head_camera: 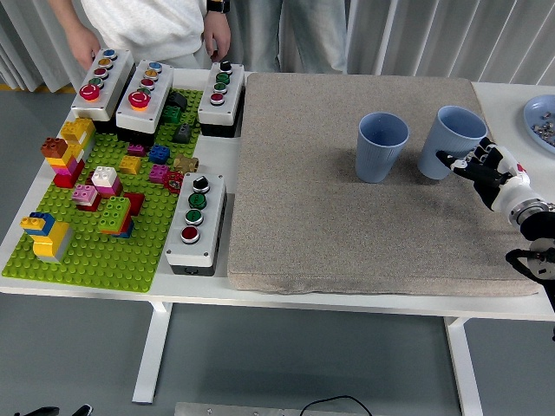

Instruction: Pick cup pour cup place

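Note:
Two blue cups are on the grey mat point(347, 225). One blue cup point(381, 146) stands upright near the mat's middle back. The second blue cup point(444, 139) is just to its right, leaning a little to the right, with its base at or near the mat. My right hand point(475, 165) comes in from the right edge, and its fingers point(486, 158) wrap the right side of this second cup. The two cups stand close but apart. What is inside them cannot be seen. Only the tips of the left hand show, at the bottom left edge.
A green brick baseplate point(87, 251) with several coloured bricks fills the left of the table. Three button boxes point(139, 87) stand behind it and one button box point(195, 221) stands beside the mat. A plate point(542, 117) lies at the right edge. A person's hands point(217, 35) hover at the back left.

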